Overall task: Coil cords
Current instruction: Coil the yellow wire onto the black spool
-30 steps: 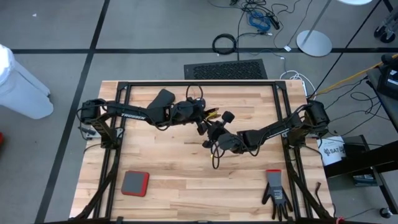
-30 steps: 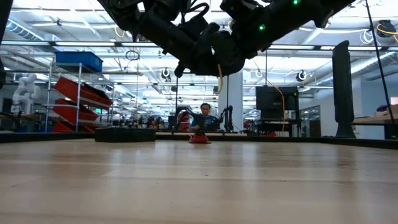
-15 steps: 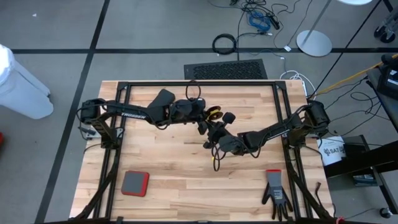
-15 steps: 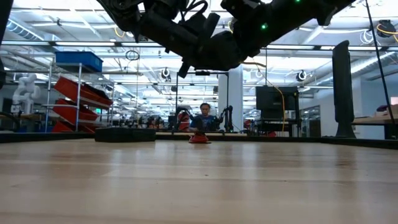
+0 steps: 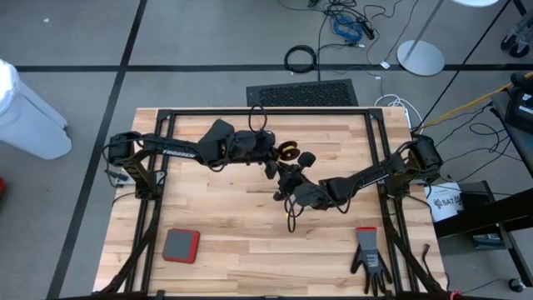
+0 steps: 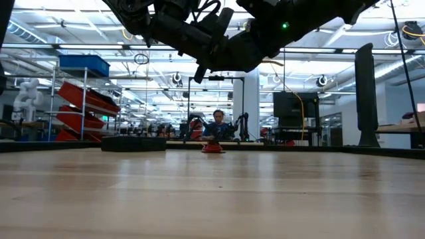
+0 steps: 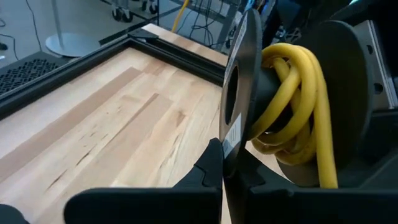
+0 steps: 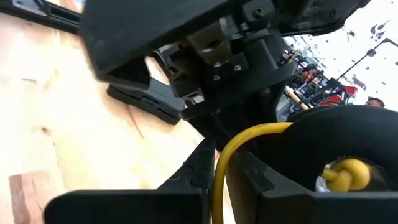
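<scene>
A small black reel (image 5: 287, 152) with the yellow cord (image 7: 292, 99) wound on its hub is held in the air above the middle of the table. My left gripper (image 5: 277, 158) is shut on the reel. My right gripper (image 5: 289, 187) is just on the near side of it, shut on the yellow cord (image 8: 219, 171). The cord's free end (image 5: 290, 221) hangs below the right gripper. A yellow knot (image 8: 343, 174) shows at the reel's face. The dark brown cord and its reel do not show. My left gripper pinches the rim of the reel's thin black flange (image 7: 235, 140) between its two fingers, edge-on. The reel is lifted clear of the table with the yellow coils beside the flange. My right gripper pinches a single strand of the yellow cord (image 8: 217, 180) between its fingers, a short way from the reel. The strand curves from the fingers up to the reel (image 8: 336, 143), and the rest of the cord hangs slack below.
A red-and-grey pad (image 5: 181, 245) lies near the table's near left corner and a black glove (image 5: 369, 260) near the near right. A black frame (image 5: 266, 112) runs along the far edge and both sides. The near middle of the wooden top is bare.
Both grippers have risen a little, holding the reel and cord between them. The left gripper has turned the reel, so its round face now shows from above. The hanging yellow strand has left the low view.
</scene>
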### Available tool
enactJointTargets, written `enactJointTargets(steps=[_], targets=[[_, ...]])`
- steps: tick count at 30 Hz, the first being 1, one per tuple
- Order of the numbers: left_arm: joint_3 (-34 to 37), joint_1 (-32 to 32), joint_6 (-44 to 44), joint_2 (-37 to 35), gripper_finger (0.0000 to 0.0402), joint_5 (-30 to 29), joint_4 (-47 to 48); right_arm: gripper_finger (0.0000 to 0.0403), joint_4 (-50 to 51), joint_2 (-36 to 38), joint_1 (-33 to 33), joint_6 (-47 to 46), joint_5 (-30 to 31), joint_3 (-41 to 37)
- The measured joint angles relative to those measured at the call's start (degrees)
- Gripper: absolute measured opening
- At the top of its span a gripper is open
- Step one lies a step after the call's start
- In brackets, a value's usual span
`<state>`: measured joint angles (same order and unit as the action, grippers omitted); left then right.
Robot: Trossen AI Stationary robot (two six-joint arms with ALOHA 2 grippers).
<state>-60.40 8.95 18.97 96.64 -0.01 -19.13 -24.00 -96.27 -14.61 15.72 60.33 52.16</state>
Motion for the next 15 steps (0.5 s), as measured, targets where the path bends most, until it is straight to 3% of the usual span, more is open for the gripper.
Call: enactJointTargets(steps=[15], targets=[[-0.2,0.0,0.6,-0.1,0.0000,3.9,-2.0,0.0062,3.8,-0.1,-1.0,-3.5,0.4,-0.1]])
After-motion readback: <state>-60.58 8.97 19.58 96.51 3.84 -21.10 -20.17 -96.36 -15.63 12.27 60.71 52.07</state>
